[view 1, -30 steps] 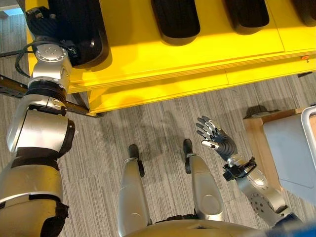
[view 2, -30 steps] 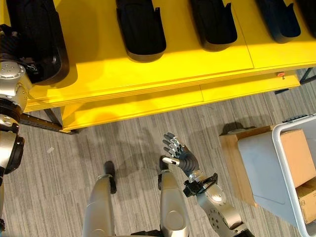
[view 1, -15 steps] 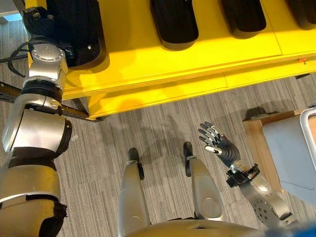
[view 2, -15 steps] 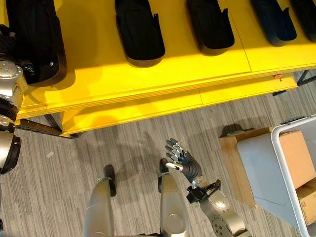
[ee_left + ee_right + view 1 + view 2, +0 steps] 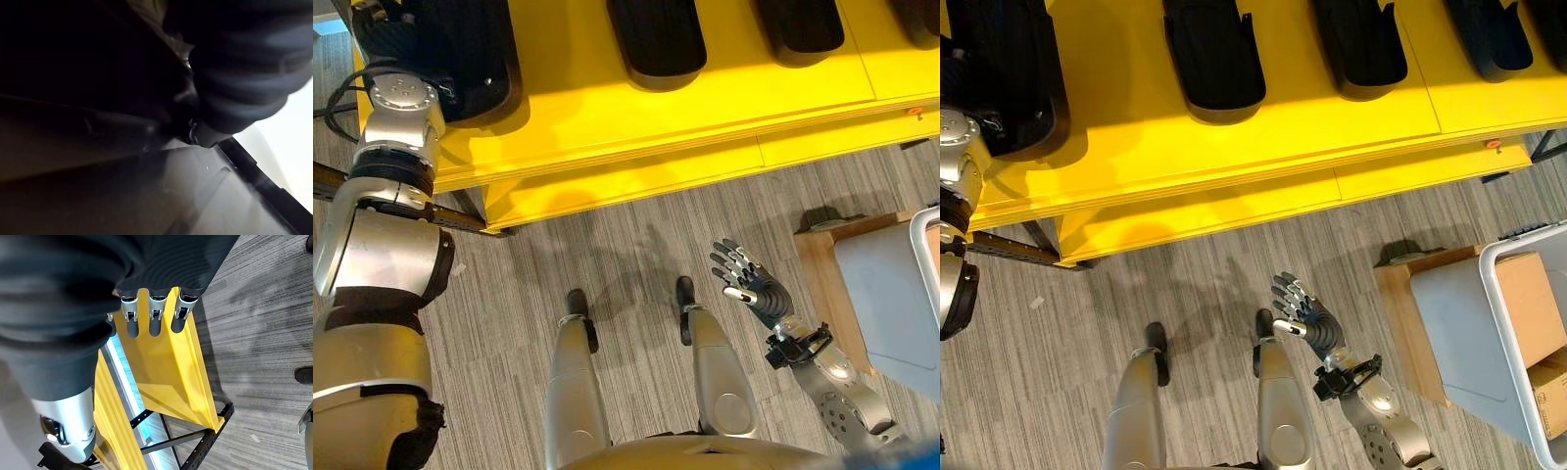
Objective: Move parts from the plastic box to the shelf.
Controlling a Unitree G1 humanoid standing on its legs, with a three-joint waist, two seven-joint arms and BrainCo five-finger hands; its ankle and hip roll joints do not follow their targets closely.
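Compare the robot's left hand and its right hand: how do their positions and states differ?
The left hand reaches up onto the yellow shelf, against a black part; the right hand hangs low over the grey floor, touching nothing. The right hand's fingers are straight and open; the left hand's fingers cannot be made out. Both have dark ribbed covers.

Left hand [image 5: 384,22] buried behind black part [image 5: 470,54], fingers hidden.
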